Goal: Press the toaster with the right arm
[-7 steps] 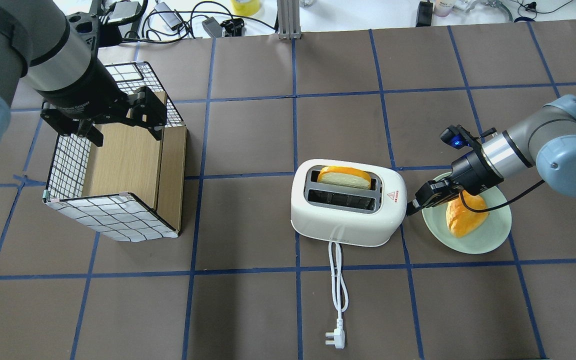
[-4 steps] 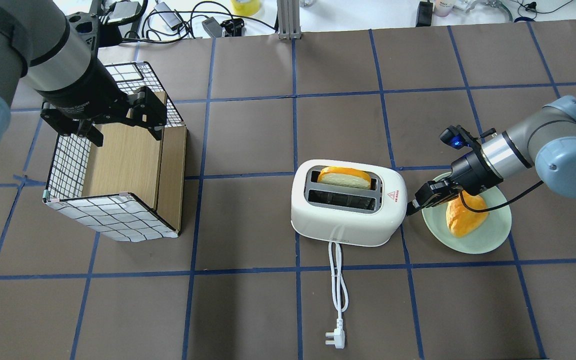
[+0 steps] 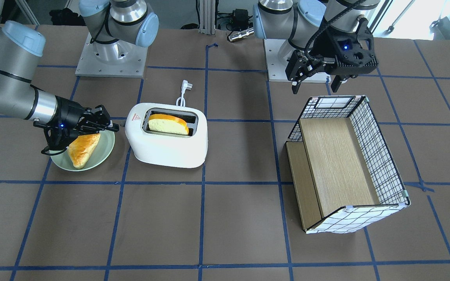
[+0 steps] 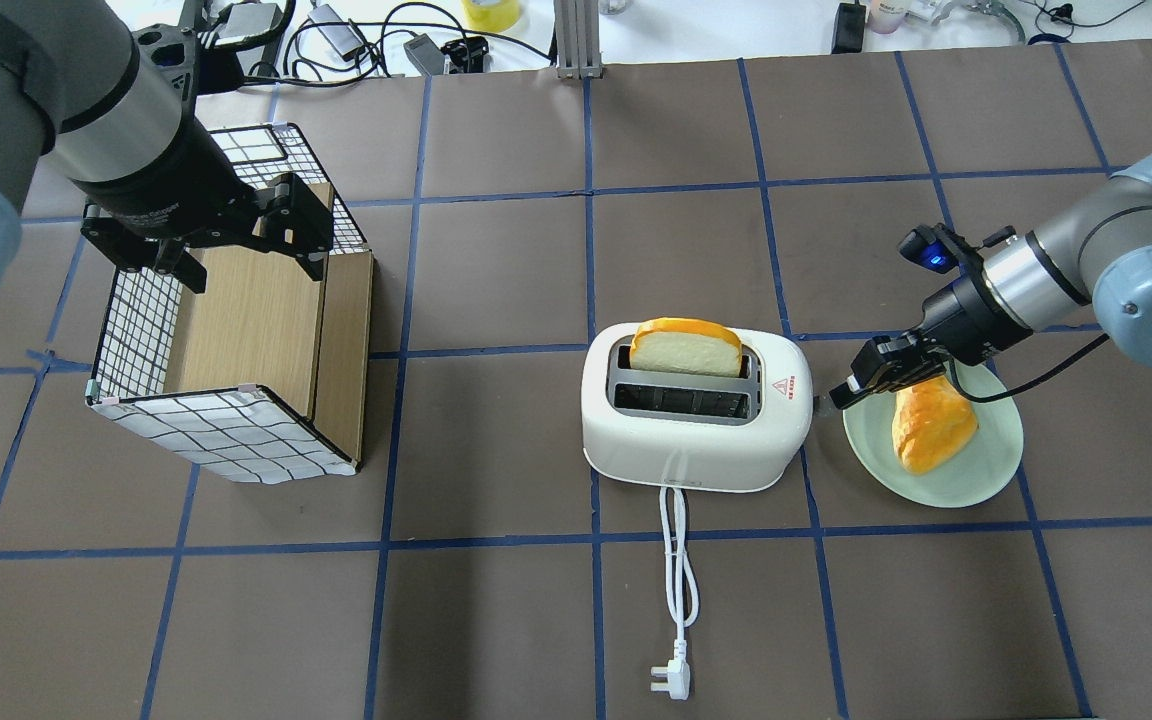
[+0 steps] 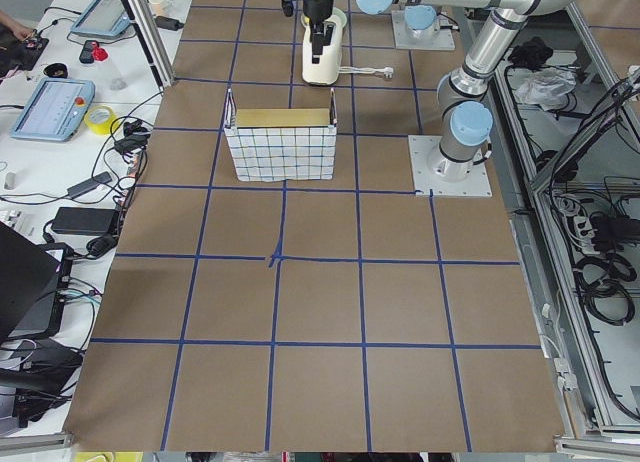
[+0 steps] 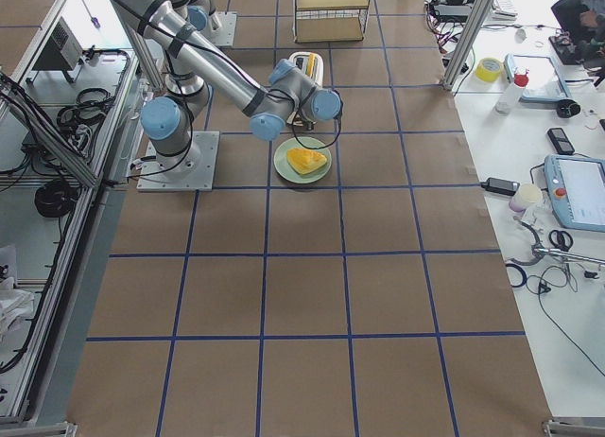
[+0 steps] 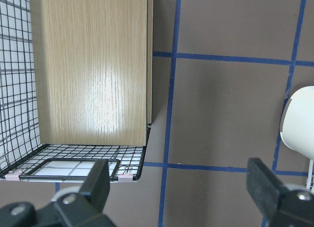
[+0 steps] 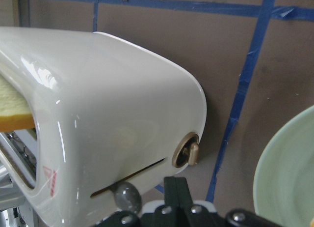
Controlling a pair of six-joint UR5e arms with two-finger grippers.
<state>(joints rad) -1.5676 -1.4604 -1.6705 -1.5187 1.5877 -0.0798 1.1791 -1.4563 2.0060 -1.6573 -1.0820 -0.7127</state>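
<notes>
The white toaster (image 4: 696,450) stands mid-table, with a bread slice (image 4: 686,347) standing high out of its far slot. My right gripper (image 4: 841,390) is shut and empty, with its tip just off the toaster's right end, above the rim of a green plate. In the right wrist view the toaster's end (image 8: 122,119) fills the frame; the grey lever knob (image 8: 126,197) sits in its slot just left of my shut fingertips (image 8: 175,187). In the front-facing view the right gripper (image 3: 109,125) is beside the toaster (image 3: 166,150). My left gripper (image 4: 236,240) is open and empty above the grid-patterned box.
A green plate (image 4: 976,470) with a piece of bread (image 4: 931,425) lies right of the toaster, under my right wrist. The grid-patterned box (image 4: 226,430) with a wooden inside stands at the left. The toaster's white cord (image 4: 676,560) and plug (image 4: 666,678) trail toward the table's near edge.
The bread slice has risen from low in the slot to standing high. My right gripper has drawn up and slightly away from the toaster's end. The left arm has not moved.
</notes>
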